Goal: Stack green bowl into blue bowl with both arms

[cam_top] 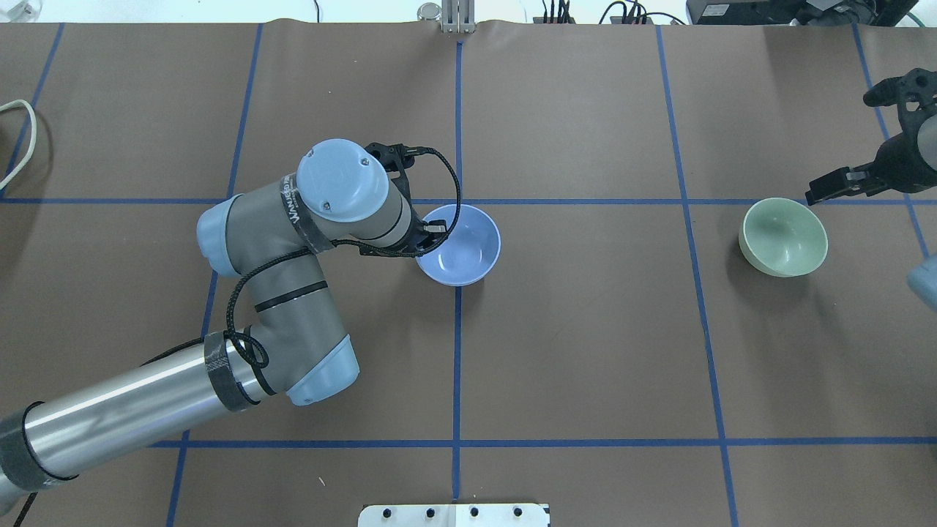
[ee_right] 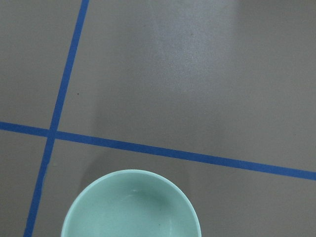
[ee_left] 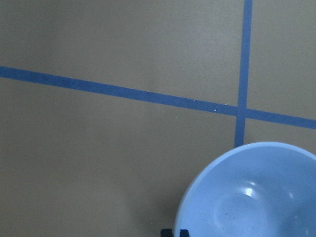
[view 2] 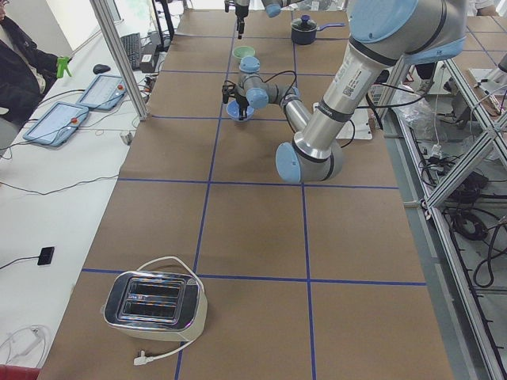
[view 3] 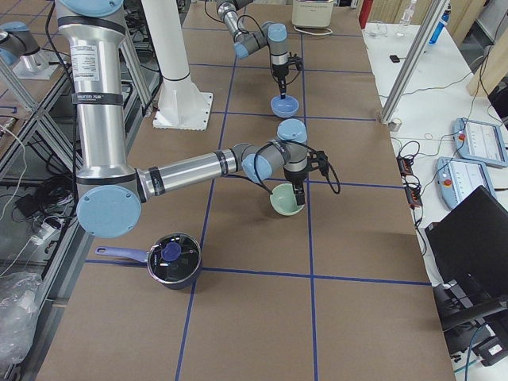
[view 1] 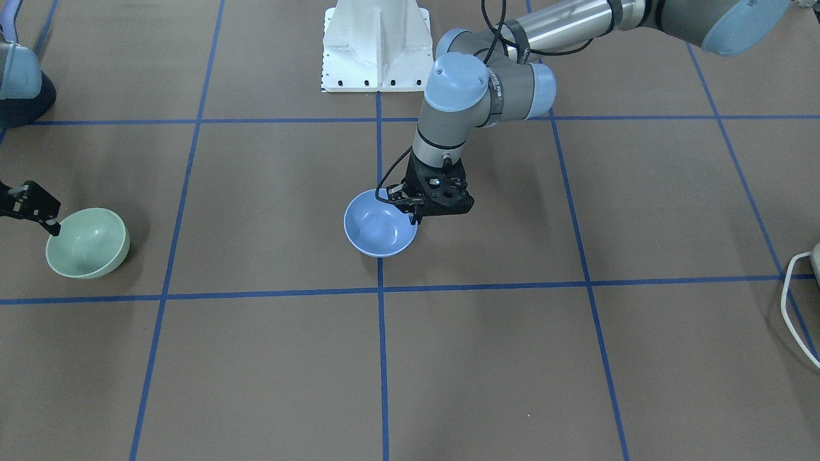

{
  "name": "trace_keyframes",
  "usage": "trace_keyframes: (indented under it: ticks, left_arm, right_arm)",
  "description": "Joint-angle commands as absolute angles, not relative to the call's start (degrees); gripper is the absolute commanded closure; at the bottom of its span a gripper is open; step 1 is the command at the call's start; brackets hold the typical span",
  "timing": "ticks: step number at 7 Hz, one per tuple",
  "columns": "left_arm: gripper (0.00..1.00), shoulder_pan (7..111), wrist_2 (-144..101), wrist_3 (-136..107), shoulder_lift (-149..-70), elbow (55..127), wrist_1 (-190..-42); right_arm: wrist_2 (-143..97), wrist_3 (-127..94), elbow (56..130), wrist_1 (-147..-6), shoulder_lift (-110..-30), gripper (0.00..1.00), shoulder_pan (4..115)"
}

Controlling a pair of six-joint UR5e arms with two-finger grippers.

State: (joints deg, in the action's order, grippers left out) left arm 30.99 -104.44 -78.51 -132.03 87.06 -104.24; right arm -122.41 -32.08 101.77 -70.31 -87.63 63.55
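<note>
green bowl (cam_top: pixel 783 238) & blue bowl (cam_top: pixel 472 249) empty, apart

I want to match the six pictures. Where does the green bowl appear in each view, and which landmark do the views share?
Front-facing: the green bowl lies near the left edge.
Overhead: far right, middle height.
Exterior left: small, at the top centre.
Exterior right: near the centre.
Left wrist: not in it.
Right wrist: at the bottom edge, cut off.
Shared landmark: the blue tape grid on the brown table, visible in every view.
</note>
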Motion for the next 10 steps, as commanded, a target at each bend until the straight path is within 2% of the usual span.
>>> trace_keyframes:
  ticks: [1, 2, 4, 5, 6, 7, 9, 10]
  left_arm:
    - [0.91, 29.6, -102.5, -78.2, -131.8, 86.9, -104.2]
    - [0.83, 29.6, -102.5, -78.1, -131.8, 86.9, -104.2]
    - [0.52, 29.6, -102.5, -78.0, -131.6, 87.0, -104.4]
    - [0.19, 29.8, -102.5, -75.3, -131.5, 87.6, -104.3]
    - [0.03, 30.4, -102.9, -74.4, -131.1, 90.2, -104.2]
    - [0.03, 33.9, -105.8, -74.3, -128.4, 93.9, -104.0]
    - [0.03, 46.4, -119.3, -59.9, -117.7, 101.5, -104.0]
    - [0.03, 53.8, -125.2, -49.8, -112.5, 102.0, -104.0]
  right_arm:
    - [-122.4, -32.1, 101.7, -70.3, -87.6, 0.0, 63.5]
    - [-122.4, -32.1, 101.7, -70.3, -87.6, 0.0, 63.5]
    - [-122.4, -32.1, 101.7, -70.3, -87.5, 0.0, 63.5]
    - [-122.4, -32.1, 101.7, -70.3, -87.5, 0.0, 63.5]
    - [-122.5, -32.1, 101.7, -70.3, -87.3, 0.0, 63.5]
    - [-122.7, -31.9, 101.7, -70.3, -87.4, 0.0, 63.5]
    - [-123.4, -30.9, 101.6, -70.4, -87.4, 0.0, 63.8]
    - [-123.9, -29.1, 101.5, -70.7, -87.4, 0.0, 63.8]
